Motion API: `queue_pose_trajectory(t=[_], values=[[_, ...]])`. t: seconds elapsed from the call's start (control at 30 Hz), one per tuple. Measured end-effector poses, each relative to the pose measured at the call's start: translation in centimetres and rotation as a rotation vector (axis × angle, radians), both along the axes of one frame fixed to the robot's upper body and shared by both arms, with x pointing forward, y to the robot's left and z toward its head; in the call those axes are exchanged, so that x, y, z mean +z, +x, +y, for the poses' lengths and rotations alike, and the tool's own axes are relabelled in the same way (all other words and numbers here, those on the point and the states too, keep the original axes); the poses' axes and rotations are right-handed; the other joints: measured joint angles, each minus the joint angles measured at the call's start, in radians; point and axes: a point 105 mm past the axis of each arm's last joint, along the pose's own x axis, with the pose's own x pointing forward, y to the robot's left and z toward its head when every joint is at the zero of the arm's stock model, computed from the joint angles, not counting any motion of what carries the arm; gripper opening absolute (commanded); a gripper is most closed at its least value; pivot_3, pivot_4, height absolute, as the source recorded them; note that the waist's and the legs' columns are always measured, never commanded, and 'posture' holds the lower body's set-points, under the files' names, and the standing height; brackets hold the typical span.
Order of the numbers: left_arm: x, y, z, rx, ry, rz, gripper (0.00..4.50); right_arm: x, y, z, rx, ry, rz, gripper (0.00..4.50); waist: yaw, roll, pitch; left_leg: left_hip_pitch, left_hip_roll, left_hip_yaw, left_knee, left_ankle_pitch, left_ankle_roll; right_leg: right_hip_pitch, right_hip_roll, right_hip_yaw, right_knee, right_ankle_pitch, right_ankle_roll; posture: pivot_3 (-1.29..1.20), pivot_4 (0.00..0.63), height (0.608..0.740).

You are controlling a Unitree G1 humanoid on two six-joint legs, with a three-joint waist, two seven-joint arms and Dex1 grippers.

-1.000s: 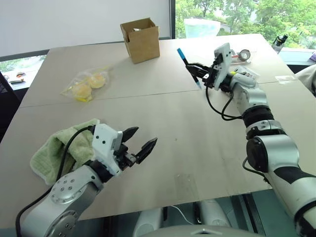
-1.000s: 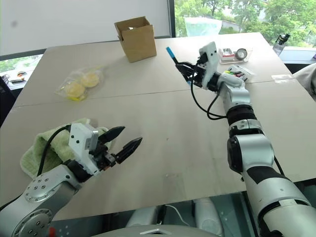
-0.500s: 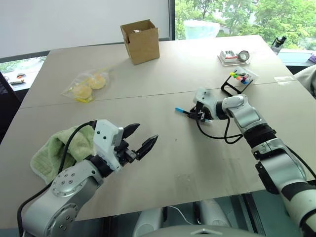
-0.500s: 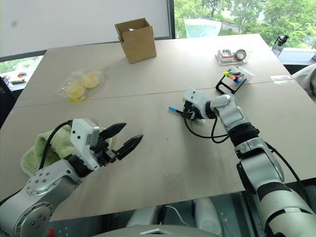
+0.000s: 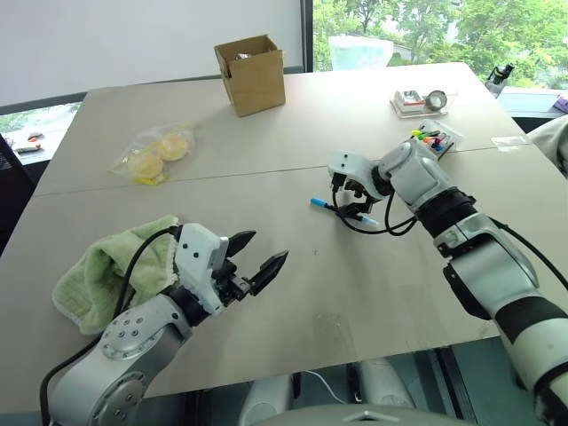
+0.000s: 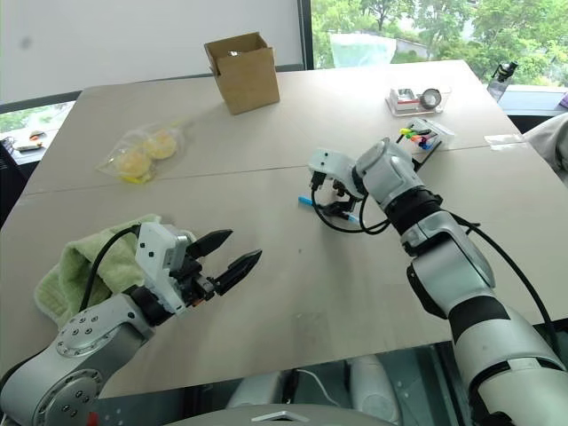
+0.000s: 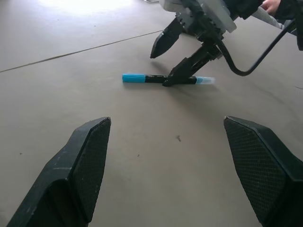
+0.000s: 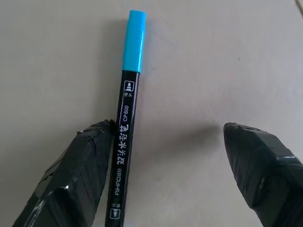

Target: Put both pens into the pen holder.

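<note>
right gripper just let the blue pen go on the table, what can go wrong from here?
1. The blue pen lies flat on the table, well short of the pen holder, so it needs a fresh pick.
2. The right gripper is open, with one finger against the barrel; lifting away may roll or nudge the pen.
3. A round barrel lying flat is hard to pinch; a closing gripper may push it aside.

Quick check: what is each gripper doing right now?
Left gripper: open, holding nothing.
Right gripper: open, one finger beside the black-barrelled blue-ended pen lying on the table, not gripping it.
</note>
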Motion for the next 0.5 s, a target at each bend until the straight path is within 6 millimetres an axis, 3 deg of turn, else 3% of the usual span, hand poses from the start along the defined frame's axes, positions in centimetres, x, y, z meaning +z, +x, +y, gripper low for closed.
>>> queue_pose_trajectory(t=[0.27,0.37,0.5], values=[[-0.7,-0.4,-0.4,-0.002,-0.012,0.021,3.92,0.2,-0.8,2.0,-0.136,-0.018,0.113,3.98,-0.009,0.000,0.000,0.000,0.000,-0.001,-0.001,0.000,0.000,-0.001,0.000,0.000,0.000,0.000,-0.001,0.00,0.150,0.740],[-0.8,-0.5,-0.4,0.002,-0.010,0.024,3.92,0.3,-0.9,2.4,-0.137,-0.018,0.114,3.15,-0.014,0.000,0.000,0.000,0.000,-0.001,-0.001,0.000,0.000,-0.001,0.000,0.000,0.000,0.000,-0.001,0.00,0.150,0.740],[-0.8,-0.5,-0.5,0.005,-0.016,0.022,3.92,0.1,-1.0,3.4,-0.103,-0.013,0.095,1.19,-0.026,0.000,-0.001,0.001,0.000,-0.001,-0.001,0.000,0.000,-0.001,0.000,0.001,0.000,0.000,-0.001,0.00,0.150,0.740]])
